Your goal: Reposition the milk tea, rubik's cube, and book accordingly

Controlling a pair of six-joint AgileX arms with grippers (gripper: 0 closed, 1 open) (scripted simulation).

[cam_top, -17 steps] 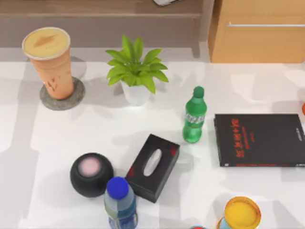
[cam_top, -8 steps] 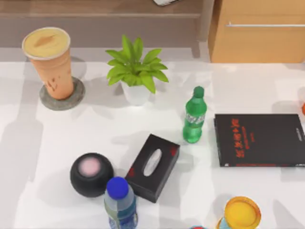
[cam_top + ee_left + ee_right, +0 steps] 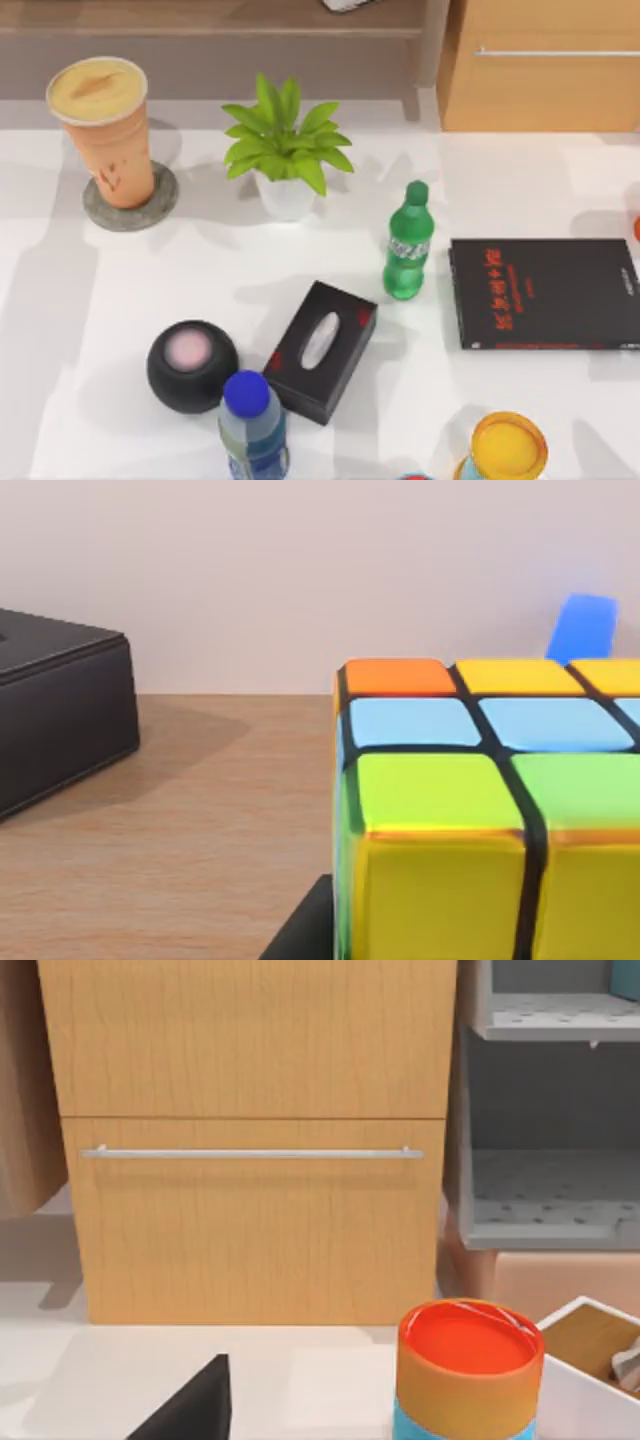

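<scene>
Orange-brown milk tea [image 3: 105,130], multicoloured rubik's cube [image 3: 480,810]

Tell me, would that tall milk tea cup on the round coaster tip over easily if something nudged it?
Probably yes. The milk tea is tall and tapers to a narrow base, so a push near its wide top would likely topple it. It stands on a raised grey coaster, which may let it slide or catch at the edge. A low grasp seems safer.

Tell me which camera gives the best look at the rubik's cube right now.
The left wrist view: the rubik's cube sits close up on a brown wooden surface, with orange, yellow, blue and green squares and black grid lines plain, beside a black box. The top view covers the white table with the milk tea; the right wrist view faces a wooden drawer cabinet.
</scene>
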